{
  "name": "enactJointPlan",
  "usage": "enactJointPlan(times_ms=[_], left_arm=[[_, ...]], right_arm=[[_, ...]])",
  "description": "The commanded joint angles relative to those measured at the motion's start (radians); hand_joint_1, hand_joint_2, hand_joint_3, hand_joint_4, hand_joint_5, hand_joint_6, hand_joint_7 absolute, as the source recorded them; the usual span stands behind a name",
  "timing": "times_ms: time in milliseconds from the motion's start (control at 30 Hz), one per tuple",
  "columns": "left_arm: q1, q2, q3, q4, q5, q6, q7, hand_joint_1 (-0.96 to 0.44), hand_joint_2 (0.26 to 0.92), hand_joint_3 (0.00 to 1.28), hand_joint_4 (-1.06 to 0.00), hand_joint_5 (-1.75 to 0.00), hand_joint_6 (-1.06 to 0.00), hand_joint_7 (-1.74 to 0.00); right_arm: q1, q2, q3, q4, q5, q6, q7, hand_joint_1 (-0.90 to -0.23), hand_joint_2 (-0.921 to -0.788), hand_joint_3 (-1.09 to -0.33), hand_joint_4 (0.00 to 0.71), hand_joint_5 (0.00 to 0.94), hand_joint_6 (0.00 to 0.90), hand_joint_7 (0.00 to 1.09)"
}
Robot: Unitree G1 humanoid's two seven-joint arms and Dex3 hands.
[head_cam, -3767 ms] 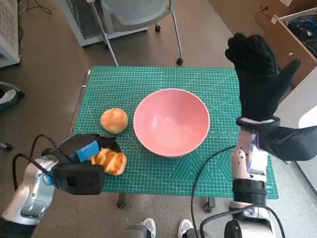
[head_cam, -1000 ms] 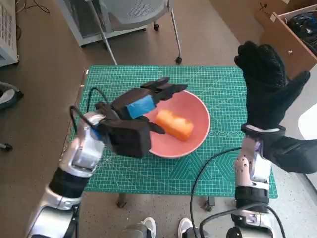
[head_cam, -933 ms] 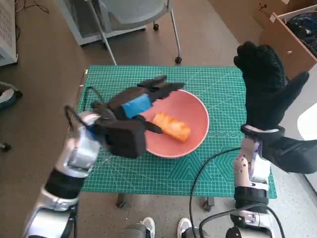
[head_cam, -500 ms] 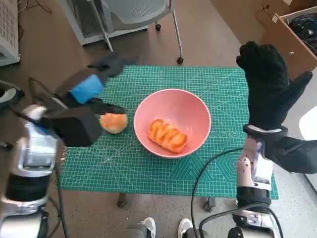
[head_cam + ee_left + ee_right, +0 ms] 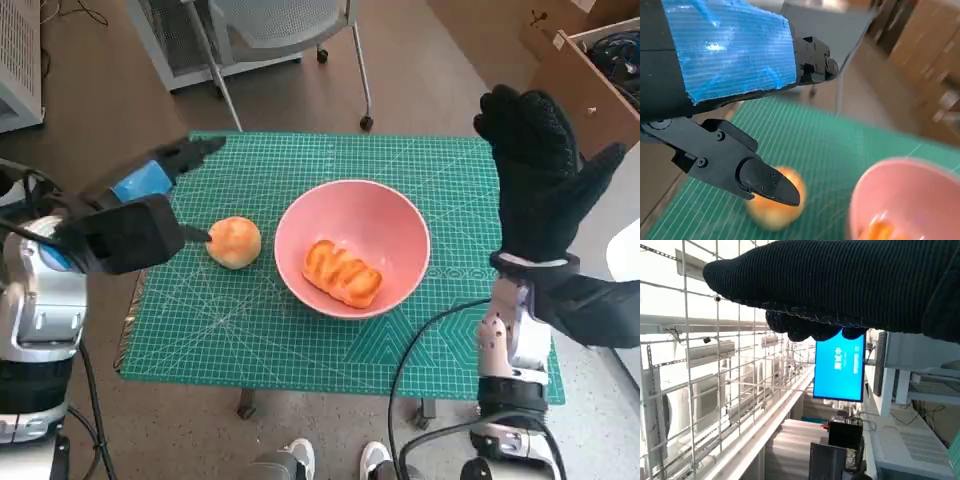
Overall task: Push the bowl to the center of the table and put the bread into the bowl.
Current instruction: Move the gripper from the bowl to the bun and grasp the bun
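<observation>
While the glazed, ridged golden bread loaf (image 5: 342, 272) lies inside the pink round bowl (image 5: 398, 225), which sits near the middle of the green gridded cutting mat (image 5: 300, 340), the placing step appears done. The left hand (image 5: 130, 215) hangs over the mat's edge beside the bowl, fingers spread, holding nothing. The right hand (image 5: 540, 170) is raised beside the bowl, fingers spread, empty. A round bread roll (image 5: 234, 242) sits just beside the bowl; judged next, it may need a pick-up. The left wrist view is blurred; the right wrist view shows only a sliver of the table.
</observation>
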Motion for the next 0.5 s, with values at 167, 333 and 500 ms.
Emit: enactJointPlan(times_ms=[167,333,500], left_arm=[[-0.036,-0.01,-0.093,0.096,0.039,-0.001,-0.022,-0.19,0.743,0.0,0.0,0.0,-0.13,-0.09],[-0.078,-0.041,-0.154,0.211,0.069,-0.024,-0.017,-0.18,0.74,0.0,0.0,0.0,-0.13,-0.08],[-0.125,-0.072,-0.216,0.33,0.112,-0.051,-0.004,-0.19,0.738,0.0,0.0,0.0,-0.13,-0.06]], right_arm=[[0.0,-0.008,-0.002,0.023,0.008,0.025,0.011,-0.49,-0.921,-0.589,0.382,0.003,0.174,0.55],[0.001,-0.016,-0.003,0.021,0.005,0.028,0.015,-0.492,-0.921,-0.589,0.382,0.003,0.173,0.55],[0.002,-0.024,-0.006,0.02,0.005,0.029,0.019,-0.493,-0.921,-0.589,0.383,0.003,0.172,0.55]])
